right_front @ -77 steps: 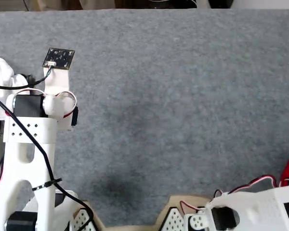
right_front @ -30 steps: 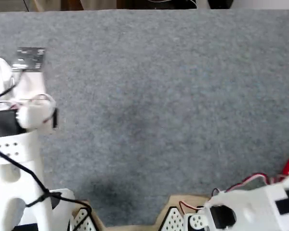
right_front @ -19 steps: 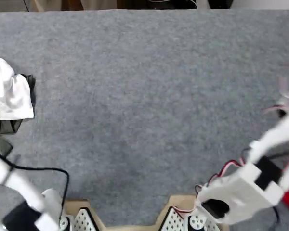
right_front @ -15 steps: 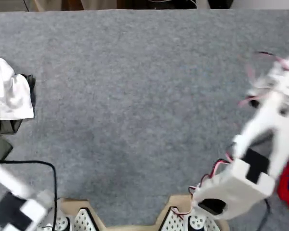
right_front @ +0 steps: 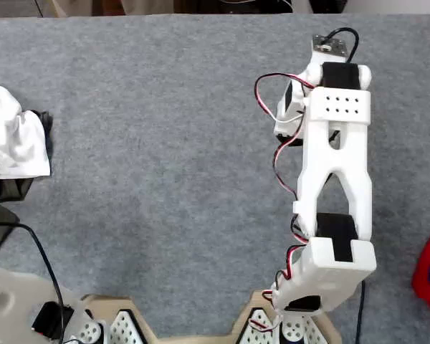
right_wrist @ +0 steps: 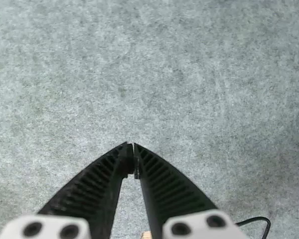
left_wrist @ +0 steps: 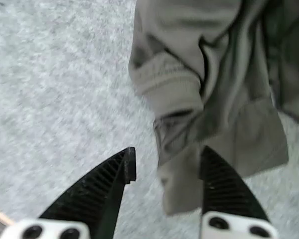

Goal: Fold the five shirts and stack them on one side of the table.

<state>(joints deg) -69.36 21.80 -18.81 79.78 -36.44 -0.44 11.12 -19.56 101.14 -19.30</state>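
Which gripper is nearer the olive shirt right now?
Left. The left gripper hangs open just over the olive shirt; the right gripper is shut over bare grey mat, far off.

Table (right_front: pixel 165 143) topped with a grey felt-like cover (right_wrist: pixel 189 59), nap coarse and flecked. Light even, shadows soft. Beyond the far edge runs a dark strip (right_front: pixel 222 6), with a brown wood-coloured patch (right_front: pixel 72 6) towards one end and a pale patch (right_front: pixel 394 6) at the other.

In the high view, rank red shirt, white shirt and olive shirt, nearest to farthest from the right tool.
From the right tool:
1. red shirt, right edge
2. white shirt, left edge
3. olive shirt, left edge beside the white; slightly farther
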